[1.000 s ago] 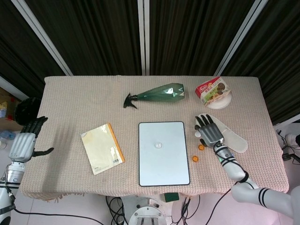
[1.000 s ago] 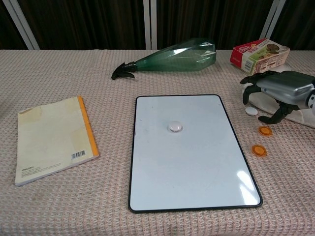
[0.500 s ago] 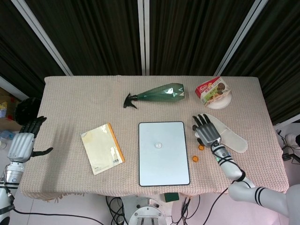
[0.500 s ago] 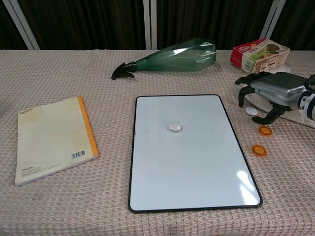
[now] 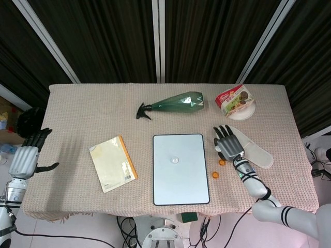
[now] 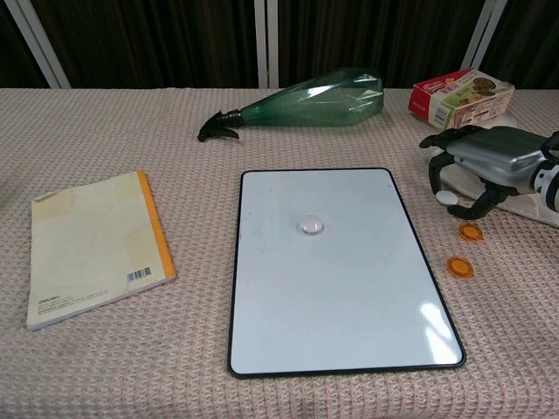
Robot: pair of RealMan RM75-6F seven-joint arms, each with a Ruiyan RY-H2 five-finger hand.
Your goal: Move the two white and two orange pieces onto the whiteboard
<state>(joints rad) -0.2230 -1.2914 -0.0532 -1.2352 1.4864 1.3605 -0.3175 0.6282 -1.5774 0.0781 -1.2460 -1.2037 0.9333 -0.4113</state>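
Note:
The whiteboard (image 5: 180,178) (image 6: 349,297) lies at the table's front middle, with one white piece (image 5: 176,160) (image 6: 310,226) on its upper half. A second white piece (image 6: 448,197) lies on the cloth just right of the board. My right hand (image 5: 228,144) (image 6: 489,161) arches over this piece, its fingers apart and curled down on one side and the thumb on the other, and holds nothing. Two orange pieces (image 5: 222,162) (image 5: 215,174) (image 6: 471,231) (image 6: 459,266) lie on the cloth in front of that hand. My left hand (image 5: 28,155) hangs off the table's left edge, fingers spread and empty.
A green spray bottle (image 5: 173,105) (image 6: 306,106) lies behind the board. A yellow notebook (image 5: 113,163) (image 6: 92,244) sits to its left. A snack box (image 5: 234,99) (image 6: 461,94) rests on a white plate at the back right. A white flat pad (image 5: 256,153) lies under my right hand.
My right hand has crept a little toward the board and settled over the loose white piece. The pieces and my left hand have not moved.

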